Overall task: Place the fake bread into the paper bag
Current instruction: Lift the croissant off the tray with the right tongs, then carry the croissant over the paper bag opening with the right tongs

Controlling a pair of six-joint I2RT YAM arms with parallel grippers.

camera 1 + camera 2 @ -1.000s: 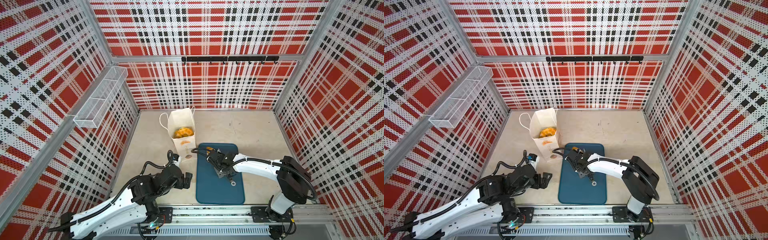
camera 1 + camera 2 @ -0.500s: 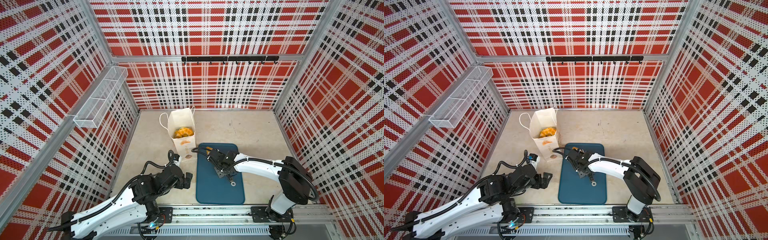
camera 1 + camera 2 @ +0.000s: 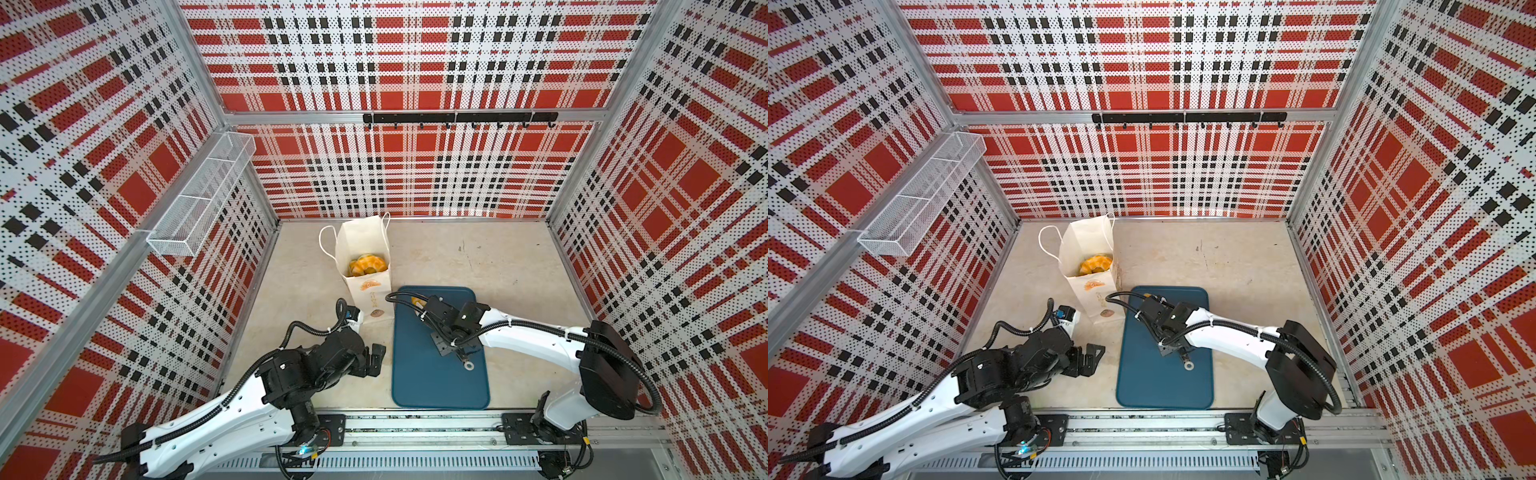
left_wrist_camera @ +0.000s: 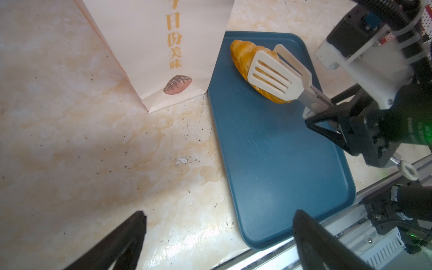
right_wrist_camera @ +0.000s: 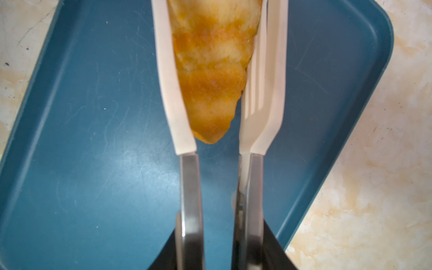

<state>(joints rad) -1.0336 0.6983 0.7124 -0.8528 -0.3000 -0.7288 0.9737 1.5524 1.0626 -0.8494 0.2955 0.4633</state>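
The main risk is a slip. The tongs [image 4: 271, 77] pinch the croissant [image 4: 243, 56] toward its tapered end, as the right wrist view shows. Much of its glossy body therefore reaches beyond the white paddles and could swing or slide out when lifted off the teal tray [image 4: 280, 168]. A second hazard is the paper bag [image 3: 370, 291], which stands upright just beside the tray's far corner with nothing steadying it. Golden pastries [image 3: 365, 264] already sit high inside, so a paddle catching the rim could tip the bag, or the croissant might perch on the pile. The right gripper [image 4: 326, 112] is clamped on the tongs' metal handles, squeezing them around the croissant, and its arm reaches low across the tray from the right. Whether the croissant has cleared the tray surface is hard to tell. The left gripper [image 3: 374, 358] hangs empty with jaws wide apart, low over the table near the bag's base, its arm folded close.
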